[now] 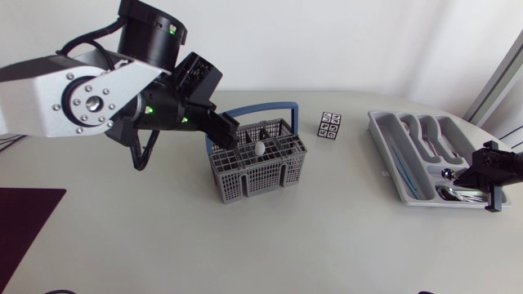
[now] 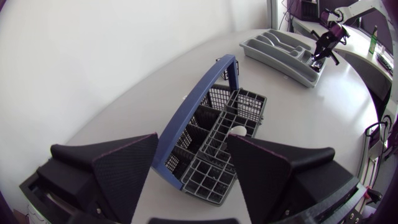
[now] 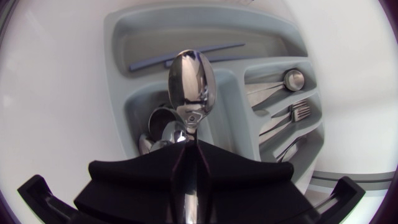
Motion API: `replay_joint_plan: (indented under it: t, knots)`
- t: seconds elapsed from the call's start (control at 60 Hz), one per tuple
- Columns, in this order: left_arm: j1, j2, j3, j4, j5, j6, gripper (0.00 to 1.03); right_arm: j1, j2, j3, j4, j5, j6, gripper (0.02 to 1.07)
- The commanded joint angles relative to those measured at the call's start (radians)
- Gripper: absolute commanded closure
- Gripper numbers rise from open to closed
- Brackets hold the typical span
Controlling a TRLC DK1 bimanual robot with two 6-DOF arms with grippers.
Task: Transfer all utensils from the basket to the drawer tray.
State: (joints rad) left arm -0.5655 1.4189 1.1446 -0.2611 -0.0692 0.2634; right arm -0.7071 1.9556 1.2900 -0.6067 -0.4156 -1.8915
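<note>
The grey utensil basket [image 1: 257, 173] with a blue handle [image 1: 270, 107] stands mid-table. A pale utensil end [image 1: 259, 149] pokes up inside it. My left gripper [image 1: 231, 132] hovers open over the basket's left end; in the left wrist view its fingers [image 2: 124, 168] straddle the blue handle [image 2: 196, 109] without touching it. The grey drawer tray [image 1: 384, 131] lies at the right. My right gripper [image 1: 467, 178] is over the tray's near end, shut on a steel spoon [image 3: 191, 87], which hangs above a compartment holding other spoons [image 3: 163, 124].
A small black-and-white marker tile [image 1: 330, 125] lies between basket and tray. The tray [image 3: 121, 68] also holds a fork [image 3: 297, 113], another spoon [image 3: 292, 79] and two thin blue sticks [image 3: 186, 56]. A dark mat [image 1: 20, 220] covers the table's near left corner.
</note>
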Motion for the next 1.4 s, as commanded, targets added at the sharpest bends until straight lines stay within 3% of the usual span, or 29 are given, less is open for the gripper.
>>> replay_joint_plan:
  t: [0.0,0.1,0.267,0.433,0.7,0.85,0.967,1.167,1.383]
  knots:
    - [0.007,-0.026,-0.042,0.011,-0.006,0.010,0.21,-0.012,0.060,0.028,-0.015,0.032,-0.066,1.01]
    - [0.007,-0.037,-0.060,0.017,-0.006,0.008,0.22,-0.017,0.101,0.038,0.022,0.072,-0.078,1.00]
    - [0.009,-0.052,-0.085,0.020,-0.007,0.013,0.22,-0.019,0.069,-0.009,0.085,0.086,-0.073,0.60]
    - [0.026,-0.077,-0.100,0.020,-0.007,0.023,0.22,-0.020,-0.096,-0.081,0.090,0.031,-0.037,0.47]
    - [0.030,-0.113,-0.132,0.020,-0.007,0.034,0.22,0.072,-0.379,-0.230,0.076,-0.012,0.091,0.42]
    - [0.029,-0.130,-0.167,0.022,-0.006,0.059,0.22,0.213,-0.523,-0.250,0.016,-0.025,0.330,0.41]
    - [0.021,-0.138,-0.201,0.031,-0.006,0.082,0.22,0.405,-0.584,-0.255,-0.008,-0.015,0.603,0.41]
    - [0.013,-0.150,-0.252,0.051,-0.006,0.117,0.22,0.741,-0.563,-0.236,0.025,0.054,1.023,0.41]
    - [0.021,-0.175,-0.301,0.079,-0.006,0.142,0.22,0.946,-0.434,-0.118,0.047,0.057,1.330,0.42]
